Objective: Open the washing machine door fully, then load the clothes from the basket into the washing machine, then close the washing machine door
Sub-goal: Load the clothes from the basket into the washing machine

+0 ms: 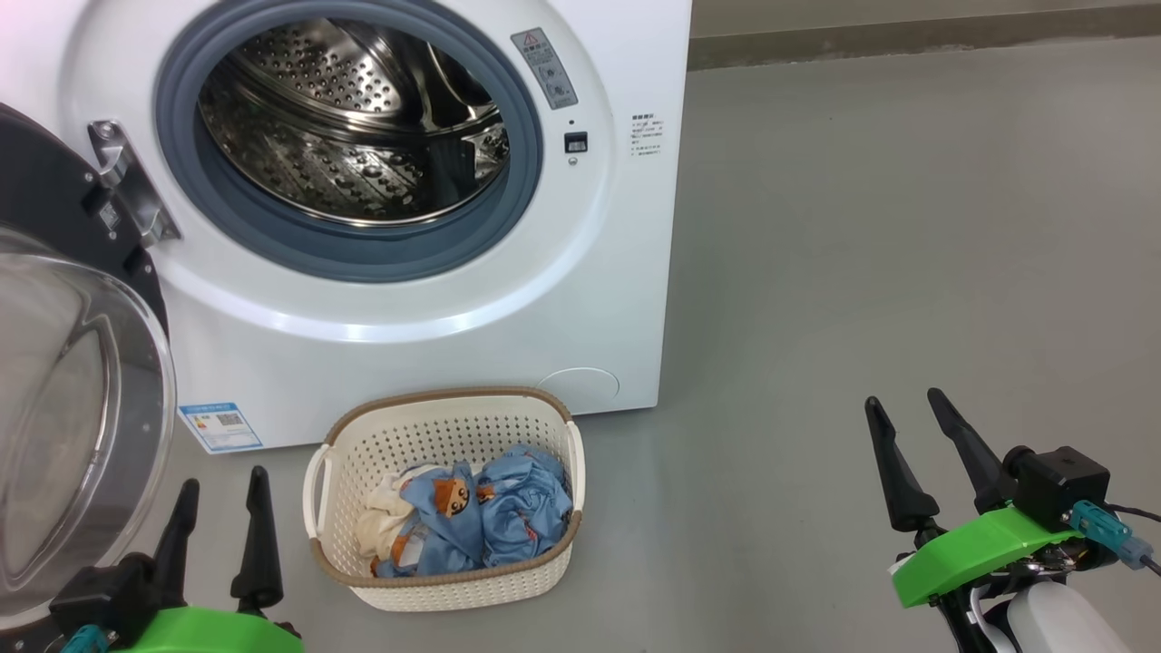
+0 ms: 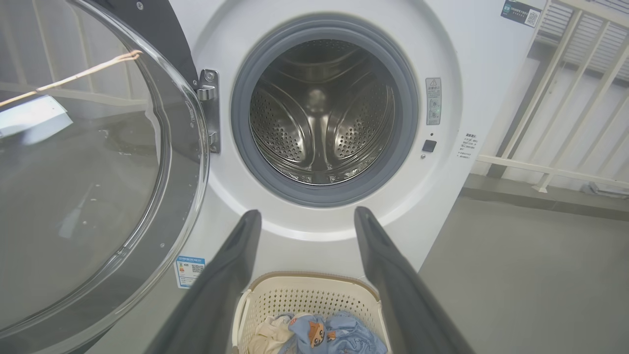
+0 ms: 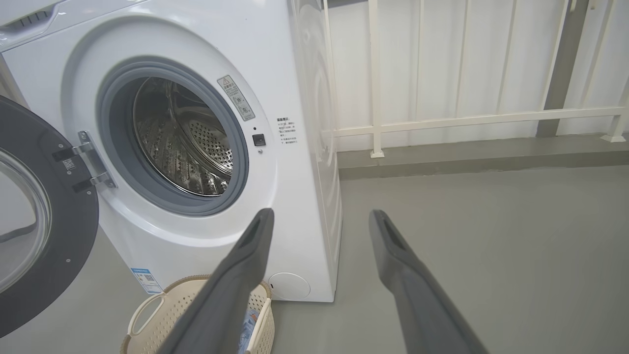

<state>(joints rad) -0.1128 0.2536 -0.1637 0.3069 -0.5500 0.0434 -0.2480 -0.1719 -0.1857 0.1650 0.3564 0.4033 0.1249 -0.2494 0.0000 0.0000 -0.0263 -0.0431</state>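
Left pincer (image 1: pixel 224 479), right pincer (image 1: pixel 903 397): both agape, empty, tips upward.

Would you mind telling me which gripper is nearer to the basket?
Left. The left gripper hangs just left of the basket; the right gripper is far off to its right.

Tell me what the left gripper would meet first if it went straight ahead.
Likely the washing machine, its white front just below the grey seal; the left gripper seems aimed above the basket.

Drum opening (image 1: pixel 349 136) stands unblocked above the basket (image 1: pixel 435 433); washing machine door (image 1: pixel 54 381) juts left.
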